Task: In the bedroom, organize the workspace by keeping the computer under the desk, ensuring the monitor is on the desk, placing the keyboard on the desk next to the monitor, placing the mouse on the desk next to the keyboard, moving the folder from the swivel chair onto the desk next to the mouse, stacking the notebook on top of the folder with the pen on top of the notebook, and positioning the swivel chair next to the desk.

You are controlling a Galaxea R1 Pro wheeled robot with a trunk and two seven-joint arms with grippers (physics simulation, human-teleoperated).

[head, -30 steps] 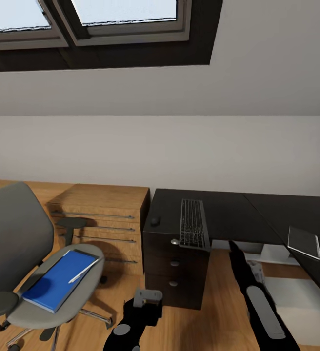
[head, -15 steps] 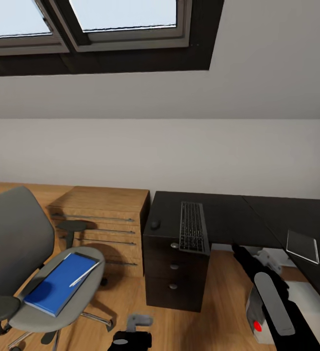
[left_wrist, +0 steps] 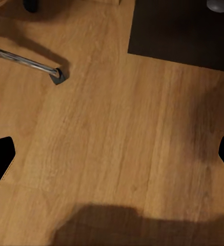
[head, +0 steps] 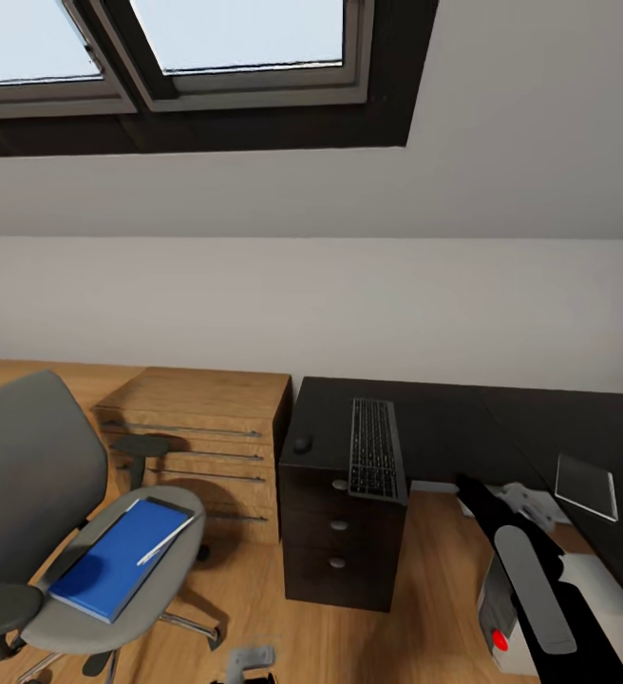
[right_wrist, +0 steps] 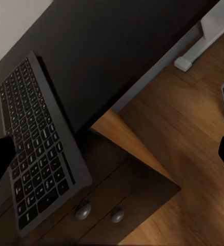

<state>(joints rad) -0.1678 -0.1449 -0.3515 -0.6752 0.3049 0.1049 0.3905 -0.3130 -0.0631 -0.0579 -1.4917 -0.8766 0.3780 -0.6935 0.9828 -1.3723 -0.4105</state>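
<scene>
The right claw (right_wrist: 114, 154) is held apart above the floor, with the keyboard (right_wrist: 37, 154) just beyond it on the counter (head: 444, 427). The left claw (left_wrist: 112, 154) is spread over bare floor (left_wrist: 122, 128). The folder (head: 117, 559) is seen on the chair (head: 27, 475).

Keyboard (head: 377, 447), mouse (head: 302, 443) on desk (head: 444, 418)

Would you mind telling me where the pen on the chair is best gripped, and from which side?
Probably at mid-shaft, from straight above. The pen lies flat and slanted on the blue notebook, so set the jaws across its thin shaft.
</scene>
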